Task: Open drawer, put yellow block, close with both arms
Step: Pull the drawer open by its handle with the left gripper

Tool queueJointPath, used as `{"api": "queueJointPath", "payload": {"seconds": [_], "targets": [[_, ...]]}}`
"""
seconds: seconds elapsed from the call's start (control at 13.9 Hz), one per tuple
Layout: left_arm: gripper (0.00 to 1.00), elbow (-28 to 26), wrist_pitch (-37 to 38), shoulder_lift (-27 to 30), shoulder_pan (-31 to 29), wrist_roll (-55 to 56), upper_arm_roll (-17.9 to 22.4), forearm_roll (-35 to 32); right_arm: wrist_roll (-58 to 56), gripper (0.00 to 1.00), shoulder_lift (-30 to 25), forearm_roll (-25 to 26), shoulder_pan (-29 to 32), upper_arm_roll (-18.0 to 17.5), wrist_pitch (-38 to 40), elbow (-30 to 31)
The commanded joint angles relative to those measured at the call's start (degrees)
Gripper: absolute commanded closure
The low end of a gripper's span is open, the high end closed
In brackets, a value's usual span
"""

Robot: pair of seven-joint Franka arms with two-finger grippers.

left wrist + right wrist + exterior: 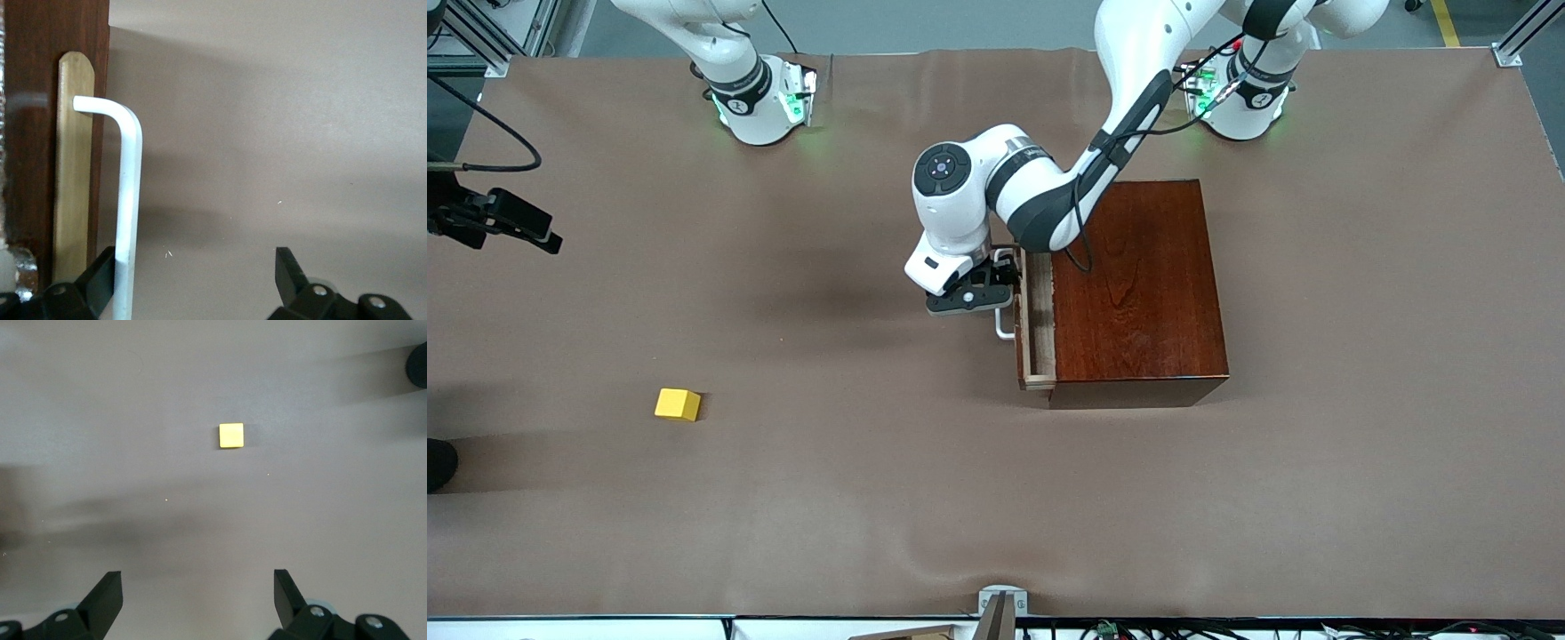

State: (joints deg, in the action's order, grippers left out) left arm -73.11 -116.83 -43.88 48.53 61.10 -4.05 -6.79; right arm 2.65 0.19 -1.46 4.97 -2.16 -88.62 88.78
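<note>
From the front, the left gripper sits at the white handle of the drawer, pulled slightly out of the mahogany box, while the yellow block lies on the table well apart, toward the right arm's end. The left wrist view shows spread fingers, one touching the handle. The right wrist view shows the right gripper spread wide, up over bare table near the block.

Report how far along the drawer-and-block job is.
Done: the drawer is pulled slightly out of the box. In hand: the left gripper, jaws open, has one finger against the white handle. Left: the yellow block lies on the table under the open right gripper; loading and closing remain.
</note>
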Motion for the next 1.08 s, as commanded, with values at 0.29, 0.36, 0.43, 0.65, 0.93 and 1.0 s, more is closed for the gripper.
{"api": "queueJointPath", "payload": {"seconds": [0.29, 0.36, 0.43, 0.65, 0.93, 1.0], "targets": [[0.00, 4.29, -11.66, -4.11, 2.61, 2.52, -0.17, 1.43, -0.46, 0.00, -0.28, 0.41, 0.31, -0.39, 0.37, -0.18], [0.00, 4.29, -12.45, -4.02, 2.62, 3.05, -0.17, 1.43, -0.46, 0.00, -0.28, 0.41, 0.31, -0.39, 0.37, -0.18], [0.00, 4.29, -13.33, -4.02, 2.62, 3.14, -0.17, 1.43, -0.46, 0.00, -0.28, 0.41, 0.31, -0.39, 0.37, -0.18], [0.00, 4.20, -15.79, -4.02, 2.79, 3.93, 0.01, 1.43, -0.46, 0.00, -0.28, 0.41, 0.31, -0.39, 0.37, -0.18], [0.00, 4.20, -19.57, -4.11, 3.50, 5.07, 0.10, 1.43, -0.46, 0.00, -0.28, 0.41, 0.31, -0.39, 0.37, -0.18], [0.00, 4.20, -20.53, -4.11, 3.67, 5.08, 0.10, 1.43, -0.46, 0.00, -0.28, 0.41, 0.31, -0.39, 0.37, -0.27]]}}
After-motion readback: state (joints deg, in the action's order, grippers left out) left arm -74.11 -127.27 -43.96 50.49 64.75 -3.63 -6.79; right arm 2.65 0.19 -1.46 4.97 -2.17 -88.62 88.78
